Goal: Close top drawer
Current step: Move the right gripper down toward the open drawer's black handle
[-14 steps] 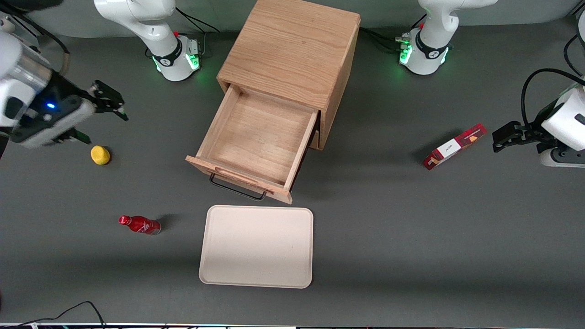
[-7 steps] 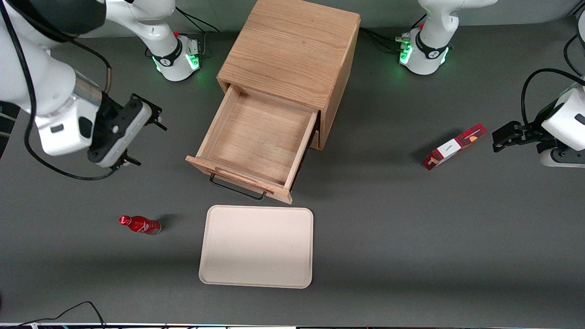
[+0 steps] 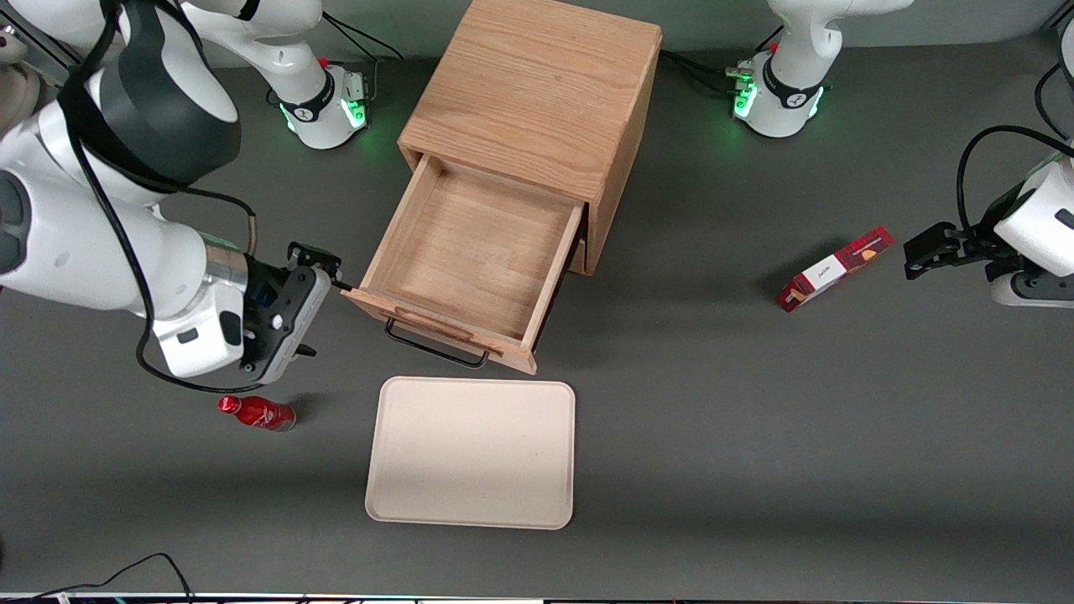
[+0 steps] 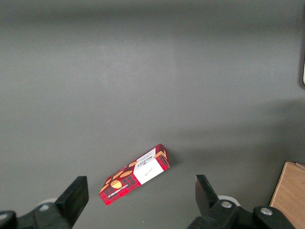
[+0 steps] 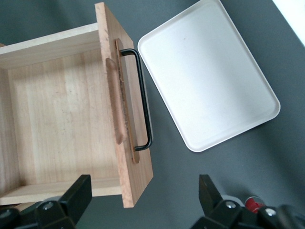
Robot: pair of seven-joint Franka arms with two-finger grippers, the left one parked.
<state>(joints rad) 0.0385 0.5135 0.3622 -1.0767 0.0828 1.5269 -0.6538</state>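
The top drawer [image 3: 470, 252] of the oak cabinet [image 3: 537, 92] stands pulled far out and is empty, with its thin black wire handle [image 3: 436, 346] facing the front camera. My gripper [image 3: 323, 315] hangs open beside the drawer front's corner at the working arm's end, holding nothing. From the right wrist view, the drawer front [image 5: 125, 124] and its handle [image 5: 143, 102] run past the open gripper [image 5: 143, 198], with the front's corner between the fingers [image 5: 78, 193].
A beige tray [image 3: 471, 453] lies on the table nearer the front camera than the drawer. A red bottle [image 3: 257, 413] lies just nearer the camera than my gripper. A red box [image 3: 832, 268] lies toward the parked arm's end.
My arm has swung from the working arm's end toward the drawer and nearer the front camera, now beside the drawer front's corner. It now covers the yellow fruit. The drawer has not moved.
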